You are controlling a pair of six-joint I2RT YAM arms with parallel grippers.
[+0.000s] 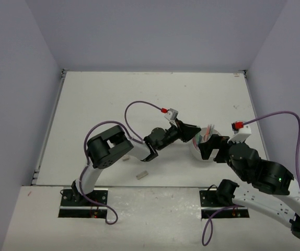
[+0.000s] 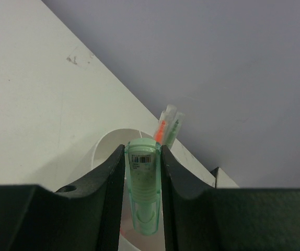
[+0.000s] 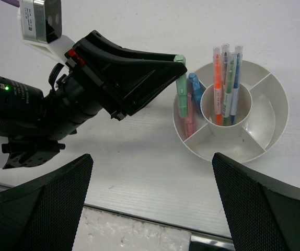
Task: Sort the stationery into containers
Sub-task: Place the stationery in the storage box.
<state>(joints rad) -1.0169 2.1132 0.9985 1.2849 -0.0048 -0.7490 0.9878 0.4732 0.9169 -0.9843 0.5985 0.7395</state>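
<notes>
Highlighter stands upright, lower end in organizer, grasped by left claw; right claw released.

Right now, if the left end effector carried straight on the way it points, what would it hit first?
Probably the blue marker leaning in the white organizer, just beyond the green highlighter the left end effector grips; the upright pens at its middle come next. Depth is unclear.
</notes>
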